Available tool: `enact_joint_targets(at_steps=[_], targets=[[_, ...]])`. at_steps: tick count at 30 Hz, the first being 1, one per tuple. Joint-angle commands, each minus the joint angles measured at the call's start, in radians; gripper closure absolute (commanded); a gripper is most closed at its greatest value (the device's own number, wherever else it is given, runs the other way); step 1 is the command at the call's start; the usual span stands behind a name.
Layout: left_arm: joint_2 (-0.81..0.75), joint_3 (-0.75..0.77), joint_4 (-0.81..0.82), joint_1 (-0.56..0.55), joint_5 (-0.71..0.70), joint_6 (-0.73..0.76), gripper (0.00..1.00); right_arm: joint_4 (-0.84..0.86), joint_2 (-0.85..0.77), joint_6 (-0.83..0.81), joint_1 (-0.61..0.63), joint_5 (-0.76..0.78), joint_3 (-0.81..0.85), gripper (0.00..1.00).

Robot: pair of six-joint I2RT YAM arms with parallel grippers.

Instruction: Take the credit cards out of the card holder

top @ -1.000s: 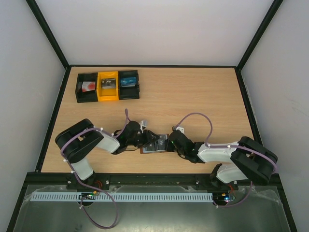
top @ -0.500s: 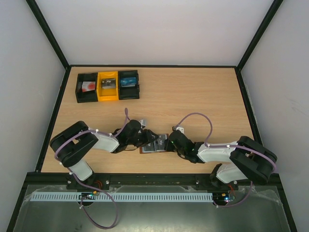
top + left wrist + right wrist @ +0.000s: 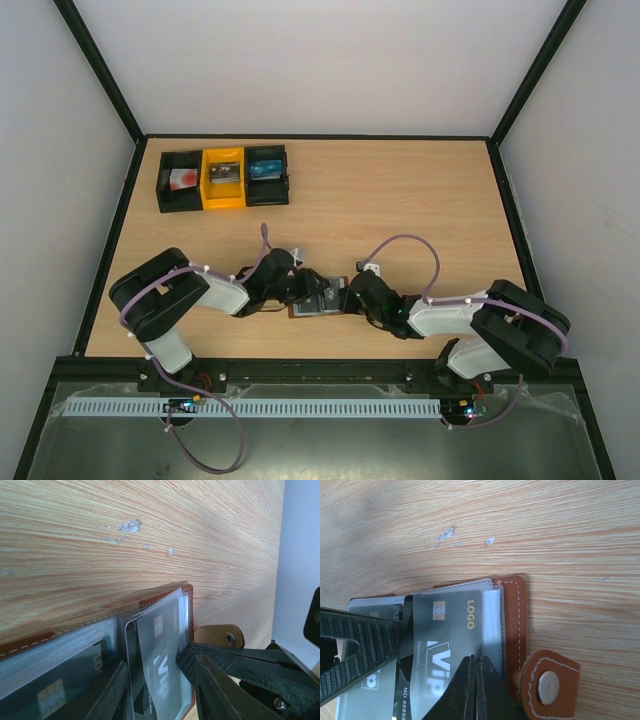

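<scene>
no card out yet: black card point(image 3: 451, 630) lies in wallet point(image 3: 513, 611); left tool point(image 3: 152, 672) half-open astride it, right tool point(image 3: 476, 664) shut, empty.

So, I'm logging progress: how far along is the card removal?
Done: card holder lies open. In hand: right pincer shut at the black card, left pincer open over it. Left: neither it nor the second card is free of the holder.

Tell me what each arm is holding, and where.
Cannot be told surely. Left fingers flank the dark grey plastic card in the brown leather wallet, at its long edges; right fingers are shut, tips at its edge.
</scene>
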Motion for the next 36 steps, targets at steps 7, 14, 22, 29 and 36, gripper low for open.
enact_joint_targets(at_steps=[7, 14, 22, 29, 36], targets=[[0.010, -0.001, -0.048, -0.006, 0.000, 0.009, 0.73, -0.093, 0.046, 0.013, 0.005, -0.017, -0.031, 0.98], [0.000, -0.007, -0.043, -0.006, 0.007, 0.007, 0.95, -0.086, 0.058, 0.014, 0.005, -0.011, -0.036, 0.98], [-0.030, -0.025, -0.056, -0.004, -0.004, 0.015, 0.97, -0.089, 0.067, 0.018, 0.003, 0.001, -0.037, 0.98], [-0.060, -0.064, -0.056, 0.013, -0.004, 0.025, 0.97, -0.085, 0.084, 0.021, 0.002, 0.005, -0.037, 0.98], [-0.110, -0.098, -0.060, 0.041, 0.003, 0.032, 0.97, -0.083, 0.104, 0.023, -0.002, 0.005, -0.031, 0.98]])
